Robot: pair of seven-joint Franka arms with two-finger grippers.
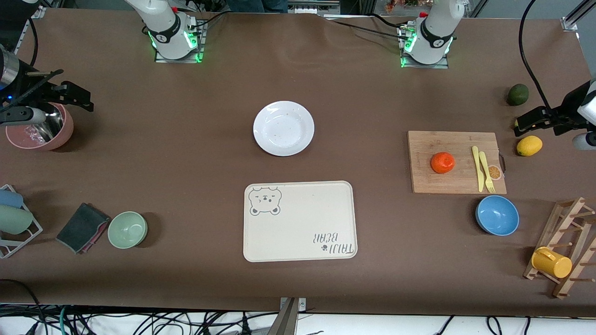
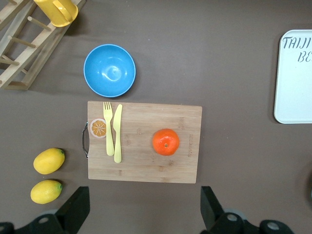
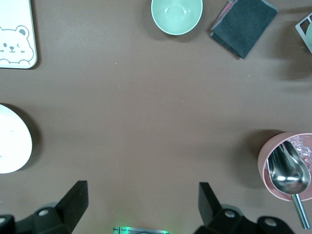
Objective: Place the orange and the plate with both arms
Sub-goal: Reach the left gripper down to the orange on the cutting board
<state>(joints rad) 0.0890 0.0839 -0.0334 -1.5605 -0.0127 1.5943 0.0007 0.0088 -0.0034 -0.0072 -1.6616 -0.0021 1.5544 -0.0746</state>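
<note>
The orange (image 1: 442, 162) lies on a wooden cutting board (image 1: 428, 181) toward the left arm's end of the table. It also shows in the left wrist view (image 2: 165, 142), on the board (image 2: 146, 168). The white plate (image 1: 283, 128) sits bare at the table's middle, and its edge shows in the right wrist view (image 3: 10, 146). My left gripper (image 1: 533, 122) is open and empty, raised over the table by the lemons (image 2: 142, 207). My right gripper (image 1: 74, 97) is open and empty, raised beside the pink bowl (image 3: 141, 200).
A cream bear tray (image 1: 298, 221) lies nearer the camera than the plate. A yellow knife and fork (image 1: 482, 168) lie on the board. Blue bowl (image 1: 497, 215), lemon (image 1: 529, 145), green fruit (image 1: 518, 94), rack with yellow cup (image 1: 551, 262), green bowl (image 1: 127, 229), dark cloth (image 1: 83, 227), pink bowl (image 1: 39, 128).
</note>
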